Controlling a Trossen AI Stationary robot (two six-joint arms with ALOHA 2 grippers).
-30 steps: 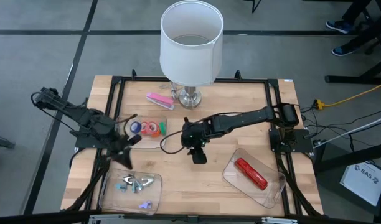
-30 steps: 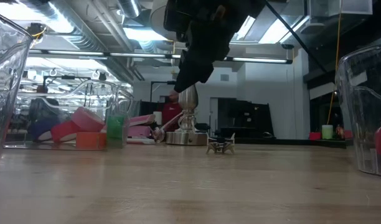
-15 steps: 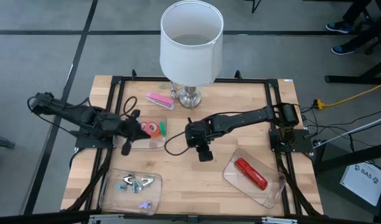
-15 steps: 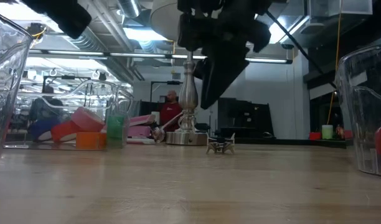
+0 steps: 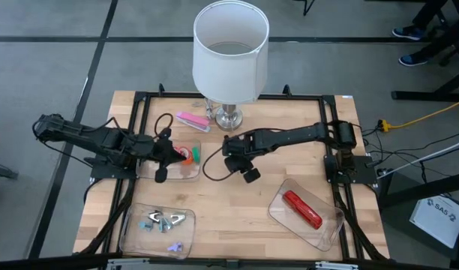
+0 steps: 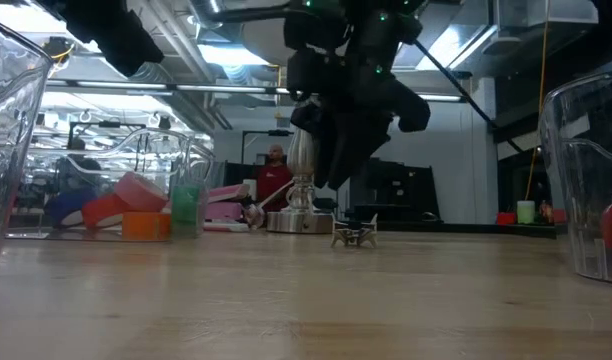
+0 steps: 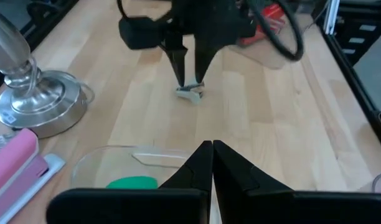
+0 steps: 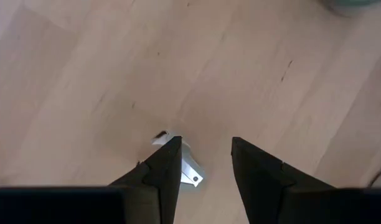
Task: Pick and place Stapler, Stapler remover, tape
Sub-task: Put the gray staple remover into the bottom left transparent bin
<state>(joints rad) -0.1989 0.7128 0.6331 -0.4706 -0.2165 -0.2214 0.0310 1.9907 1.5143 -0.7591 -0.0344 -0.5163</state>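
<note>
Jaws shut over tape tray (image 5: pixel 190 174), red stapler (image 5: pixel 301 209) binned

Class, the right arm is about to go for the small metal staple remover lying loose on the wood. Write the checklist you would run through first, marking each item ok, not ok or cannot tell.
1. Right gripper has its fingers apart: ok.
2. Staple remover centred between the fingers: not ok; it lies below one finger, partly hidden by it.
3. Gripper down at the remover's height: not ok; in the low view it hangs above the remover.
4. Left gripper out of the way: ok; shut, over the tape tray.
5. Tray with staple removers has room: ok.
6. Lamp base clear of the remover: ok.
</note>
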